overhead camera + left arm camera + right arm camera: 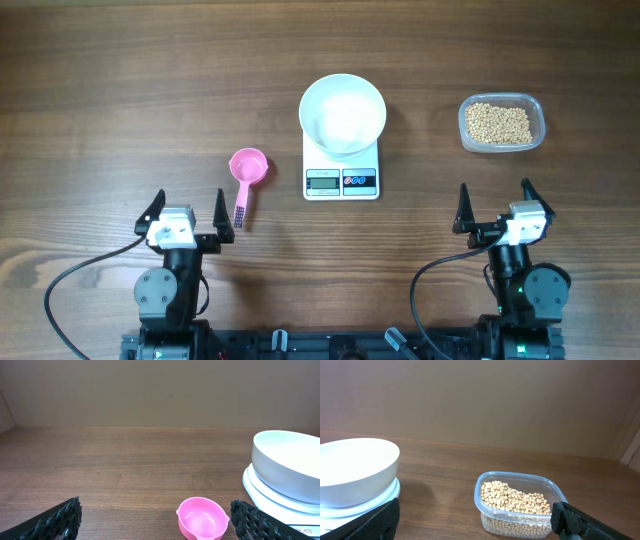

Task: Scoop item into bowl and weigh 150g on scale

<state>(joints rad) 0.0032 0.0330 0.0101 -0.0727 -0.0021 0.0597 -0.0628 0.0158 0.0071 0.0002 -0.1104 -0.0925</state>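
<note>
The table (100, 80) is matt brown wood with fine grain. The scale (341, 168) is smooth white plastic, the bowl (343, 112) on it glossy white. Left of the scale the scoop (247, 168) is shiny pink plastic; right, a clear plastic tub (464, 126) holds matt beans (500, 124).

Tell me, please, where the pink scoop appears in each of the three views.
Overhead: the pink scoop lies left of the scale, handle pointing down the picture.
Left wrist: bottom centre, only its cup showing.
Right wrist: not in it.
Shared landmark: the white bowl on the scale, seen in all three.
</note>
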